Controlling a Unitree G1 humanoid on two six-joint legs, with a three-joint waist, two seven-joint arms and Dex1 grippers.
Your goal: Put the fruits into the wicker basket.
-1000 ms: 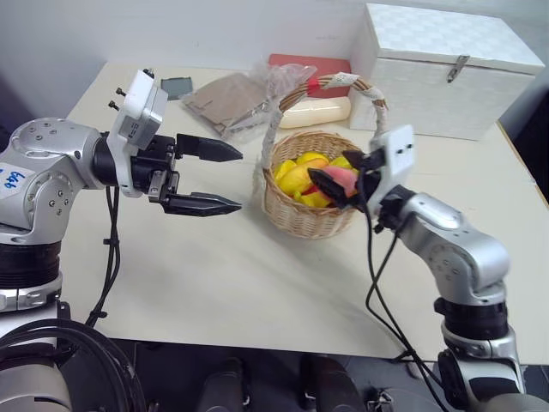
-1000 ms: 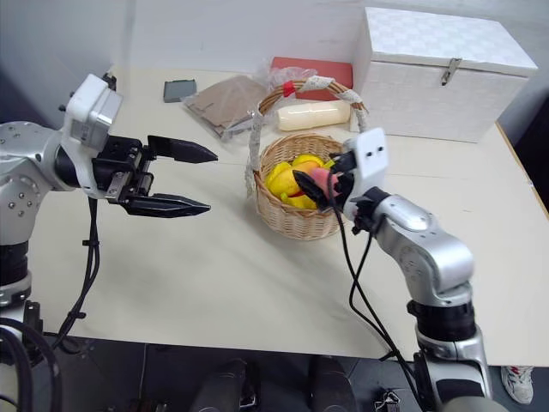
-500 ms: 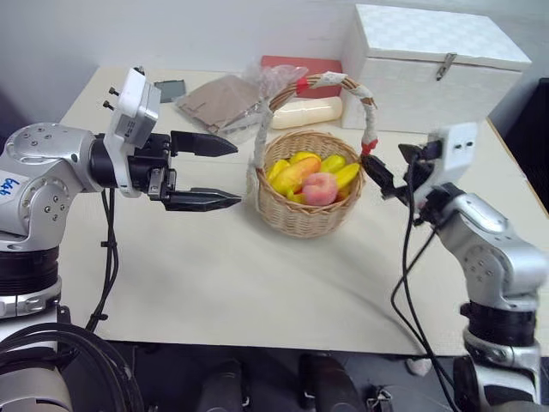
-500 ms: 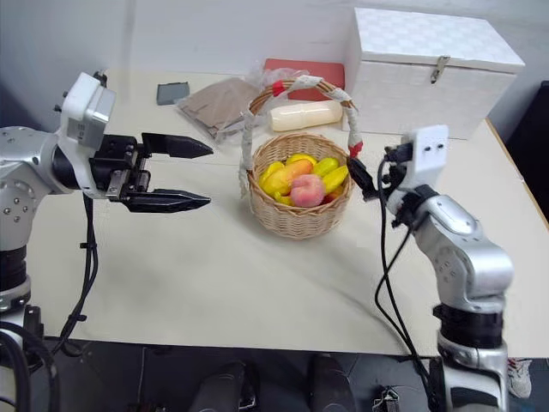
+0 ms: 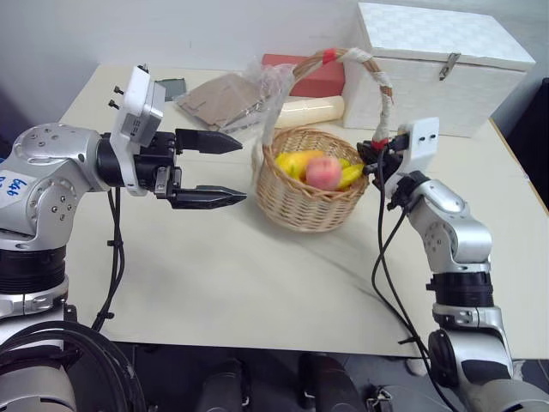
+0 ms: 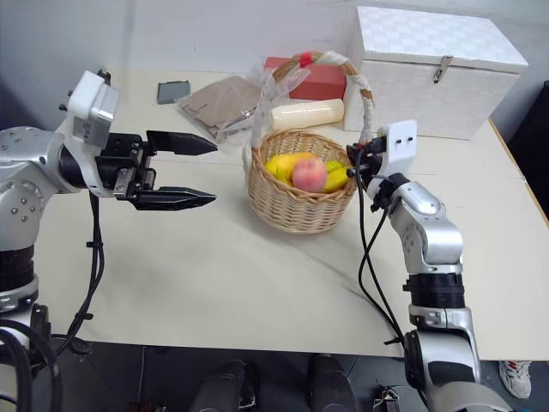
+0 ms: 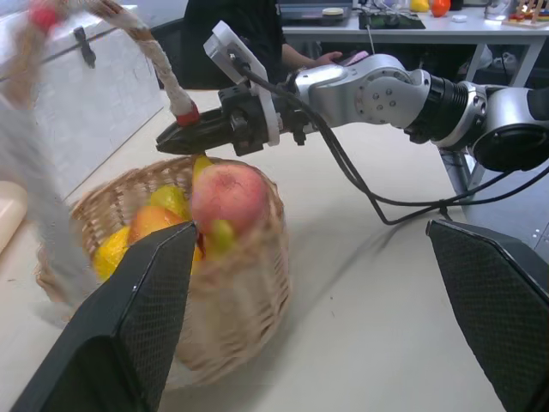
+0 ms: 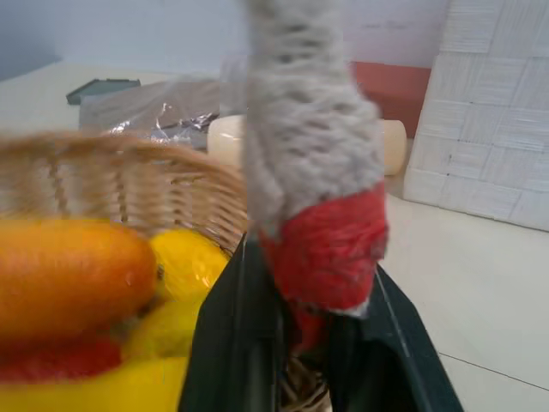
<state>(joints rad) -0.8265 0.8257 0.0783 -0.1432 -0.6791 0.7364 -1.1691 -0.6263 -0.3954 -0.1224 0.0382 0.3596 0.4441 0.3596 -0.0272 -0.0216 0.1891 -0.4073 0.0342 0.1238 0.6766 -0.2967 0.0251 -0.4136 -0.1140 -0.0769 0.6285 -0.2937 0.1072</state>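
The basket (image 5: pixel 313 193) sits mid-table, tilted, with peach (image 5: pixel 323 172), mango (image 7: pixel 154 222) and banana (image 5: pixel 350 175) inside. At its 3 o'clock the right gripper (image 5: pixel 375 154) is clamped on the handle's red-tied foot (image 8: pixel 326 249). The left gripper (image 5: pixel 225 169) gapes at 9 o'clock, well apart. Wicker is light and stiff, likely to tip — better lifted by the arch top. The right wrist view shows the pinch up close.

the basket (image 7: pixel 240 283) and its handle (image 8: pixel 309 146) were blurred; the peach (image 5: pixel 323 172) hid most of the banana (image 5: pixel 349 176) beneath.
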